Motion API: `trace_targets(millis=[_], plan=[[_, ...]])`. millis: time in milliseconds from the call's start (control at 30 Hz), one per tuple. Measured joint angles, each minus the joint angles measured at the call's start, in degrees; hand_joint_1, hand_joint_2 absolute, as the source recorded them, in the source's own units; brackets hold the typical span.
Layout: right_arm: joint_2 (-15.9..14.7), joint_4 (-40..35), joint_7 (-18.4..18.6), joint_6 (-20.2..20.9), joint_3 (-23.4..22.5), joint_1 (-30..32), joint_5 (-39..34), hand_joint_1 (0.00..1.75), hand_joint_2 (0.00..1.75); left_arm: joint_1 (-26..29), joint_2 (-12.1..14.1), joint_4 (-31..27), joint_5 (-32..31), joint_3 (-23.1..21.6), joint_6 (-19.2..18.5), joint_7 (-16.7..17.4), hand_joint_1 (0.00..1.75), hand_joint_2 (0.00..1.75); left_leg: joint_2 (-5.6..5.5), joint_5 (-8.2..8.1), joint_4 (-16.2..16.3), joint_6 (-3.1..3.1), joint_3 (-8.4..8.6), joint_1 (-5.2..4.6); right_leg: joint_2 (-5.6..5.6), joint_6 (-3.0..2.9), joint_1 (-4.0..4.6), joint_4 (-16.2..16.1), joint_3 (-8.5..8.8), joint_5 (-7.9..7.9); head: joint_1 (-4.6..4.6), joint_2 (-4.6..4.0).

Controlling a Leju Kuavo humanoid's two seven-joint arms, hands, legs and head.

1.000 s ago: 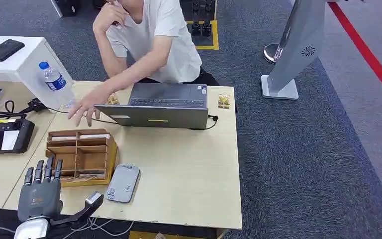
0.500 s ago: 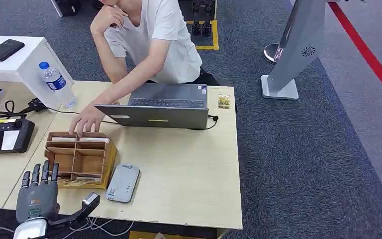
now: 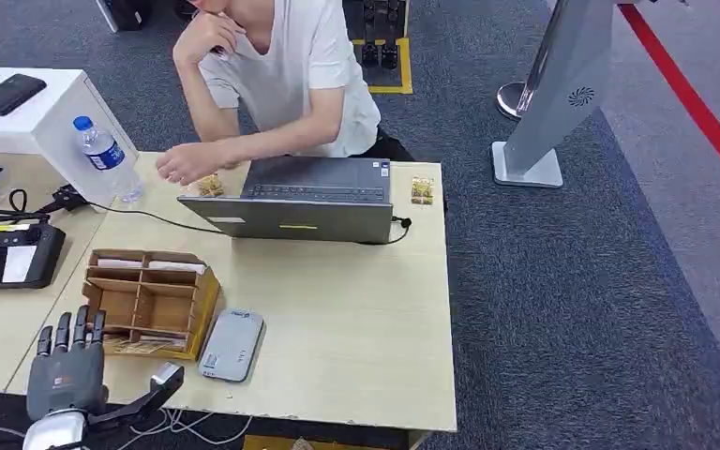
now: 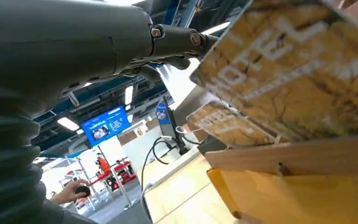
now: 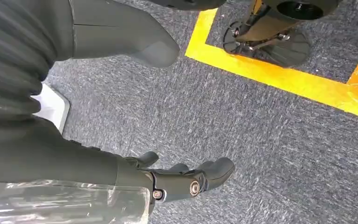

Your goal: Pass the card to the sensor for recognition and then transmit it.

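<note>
A wooden card box point(image 3: 151, 298) stands near the table's front left, with gold cards point(image 3: 142, 345) in its front slot. Just right of it lies the flat grey sensor point(image 3: 232, 345). My left hand point(image 3: 67, 370) is raised at the table's front edge, just before the box's left corner, fingers apart, thumb stretched toward the sensor, holding nothing. In the left wrist view a gold card printed HOTEL point(image 4: 298, 70) leans close ahead of the fingers point(image 4: 177, 39), above the box's wooden wall point(image 4: 298, 156). My right hand point(image 5: 74, 161) hangs over the carpet, loosely spread and empty.
A person sits behind the table point(image 3: 356, 319), one hand point(image 3: 180, 165) beside the grey laptop point(image 3: 300, 202). A water bottle point(image 3: 103, 155) and a black controller point(image 3: 9, 253) stand at the left. A grey kiosk point(image 3: 553, 94) is on the carpet to the right.
The person's hand left the back of the card box and drew back beside the laptop. My left hand sank slightly toward the table's front edge.
</note>
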Motion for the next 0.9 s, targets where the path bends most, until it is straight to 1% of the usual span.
trace_targets(millis=[133, 300, 500, 900], plan=[[0.00, 0.11, 0.00, 0.00, 0.35, 0.00, 0.00, 0.00, 1.75, -0.33, -0.46, 1.11, 0.00, 0.06, 0.00, -0.24, 0.00, 1.75, 0.00, 0.00, 0.00, 0.00, 0.00, 0.00, 0.00, 0.00, 0.00, 0.00, 0.00, 0.00, 0.02, 0.00], [0.00, 0.26, -0.02, -0.07, 0.70, 0.00, 0.00, 0.00, 1.75, -1.67, -0.98, 1.38, 0.00, -1.31, -1.33, 1.51, 0.00, 1.75, -0.01, 0.01, 0.00, 0.01, 0.01, -0.01, -0.01, 0.00, 0.00, 0.00, 0.00, 0.01, 0.02, 0.00], [0.00, 0.28, -0.04, -0.07, 0.83, -0.03, 0.00, 0.00, 1.75, -2.69, -1.49, 1.38, 0.00, -3.32, -2.19, 1.55, 0.00, 1.75, 0.00, 0.01, 0.01, 0.01, 0.01, 0.00, 0.00, 0.00, 0.00, 0.00, 0.00, 0.01, 0.02, 0.00], [0.00, 0.28, -0.04, -0.07, 0.85, -0.03, 0.00, 0.00, 1.75, -3.15, -1.68, 1.38, 0.00, -4.59, -2.43, 1.55, 0.00, 1.75, 0.00, 0.01, 0.01, 0.01, 0.01, 0.00, 0.00, 0.00, 0.00, 0.00, 0.00, 0.01, 0.00, 0.00]])
